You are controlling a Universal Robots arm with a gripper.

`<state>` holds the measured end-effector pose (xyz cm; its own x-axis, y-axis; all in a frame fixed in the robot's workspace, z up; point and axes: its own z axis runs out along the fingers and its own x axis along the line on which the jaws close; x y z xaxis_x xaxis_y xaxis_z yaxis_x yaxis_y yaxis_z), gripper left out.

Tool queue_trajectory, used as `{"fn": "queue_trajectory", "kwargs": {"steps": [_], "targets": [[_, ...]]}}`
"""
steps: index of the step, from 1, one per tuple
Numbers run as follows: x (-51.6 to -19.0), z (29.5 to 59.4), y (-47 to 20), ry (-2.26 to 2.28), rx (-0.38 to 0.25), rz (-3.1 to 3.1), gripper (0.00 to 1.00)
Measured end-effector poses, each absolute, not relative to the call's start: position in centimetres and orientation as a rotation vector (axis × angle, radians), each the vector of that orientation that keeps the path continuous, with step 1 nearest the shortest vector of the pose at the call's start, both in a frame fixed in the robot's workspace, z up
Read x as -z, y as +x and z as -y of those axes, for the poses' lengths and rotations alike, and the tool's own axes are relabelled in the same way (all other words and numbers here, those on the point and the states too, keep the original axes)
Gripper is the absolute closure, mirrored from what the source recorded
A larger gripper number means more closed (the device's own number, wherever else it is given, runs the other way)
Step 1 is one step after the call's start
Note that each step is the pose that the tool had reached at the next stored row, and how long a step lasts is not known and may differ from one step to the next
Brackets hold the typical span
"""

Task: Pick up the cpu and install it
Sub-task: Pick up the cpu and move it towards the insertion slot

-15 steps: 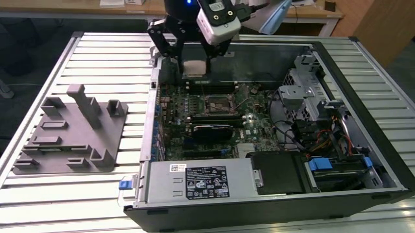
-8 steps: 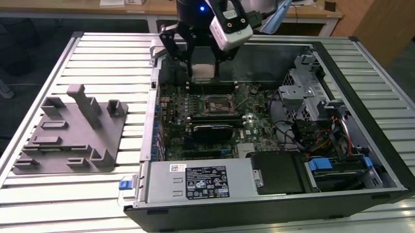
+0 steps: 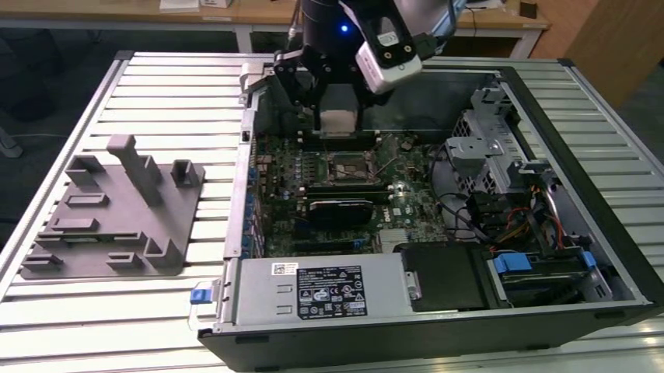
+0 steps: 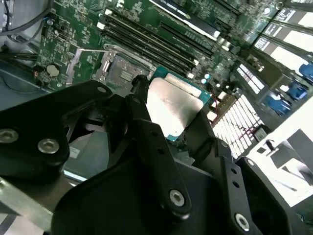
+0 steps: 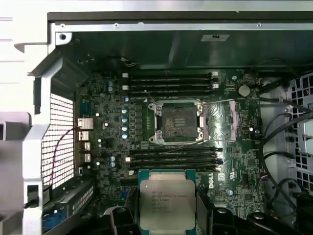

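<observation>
Fingers [image 5: 215, 220]: two, black, clamped on the cpu [image 5: 167, 203], one against each of two opposite edges. The chip sits square between them in both wrist views.

Gripper [image 4: 171, 107]: in the second wrist view, dark linkage arms with bolt heads sit in the foreground, and the chip projects past the fingertips.

Cpu, appearance: small, flat, square. Silvery-white metal lid with a soft sheen and a stepped shoulder around it. Faint dark print runs across the lid. A thin teal-green board rim frames the lid and looks brighter in the second wrist view. The lid side faces both wrist cameras.

Cpu, position: held in the air above the motherboard [image 5: 239, 166], inside the open computer case [image 3: 415, 342], not touching the board. In the exterior view the gripper [image 3: 337, 124] hangs over the far part of the board with the pale chip between its fingers, just beyond the socket [image 3: 353, 165] and apart from it.

Socket: square metal frame with a dark pin field exposed in the middle. Its load plate [image 5: 220, 122] lies flipped open to one side. Black memory slots [image 5: 168, 83] run in rows on two sides of it. A coin battery [image 5: 243, 90] sits near the load plate.

Further out: the case lies on its side on a slatted metal table [image 3: 155, 85], with the power supply [image 3: 322, 289] at its near end. A grey tray [image 3: 114, 210] with upright pegs rests on the table to the exterior view's left of the case, well apart from the gripper.
</observation>
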<state>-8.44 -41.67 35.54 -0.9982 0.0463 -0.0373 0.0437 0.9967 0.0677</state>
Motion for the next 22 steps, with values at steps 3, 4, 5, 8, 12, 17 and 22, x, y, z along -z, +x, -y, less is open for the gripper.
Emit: {"fn": "queue_trajectory", "kwargs": {"steps": [3,4,5,8,12,17,22], "targets": [[-35.1,41.7,-7.9,0.071,-0.103,-3.106,0.45],[-34.9,41.7,-7.6,0.071,-0.103,-3.107,0.45],[-34.8,41.7,-7.4,0.071,-0.103,-3.109,0.45],[-34.4,41.6,-6.8,0.071,-0.103,-3.115,0.45],[-33.9,41.5,-6.4,0.072,-0.102,-3.121,0.45],[-33.3,41.2,-5.9,0.072,-0.102,-3.122,0.45],[-32.7,40.7,-5.5,0.072,-0.102,-3.123,0.45]]}}
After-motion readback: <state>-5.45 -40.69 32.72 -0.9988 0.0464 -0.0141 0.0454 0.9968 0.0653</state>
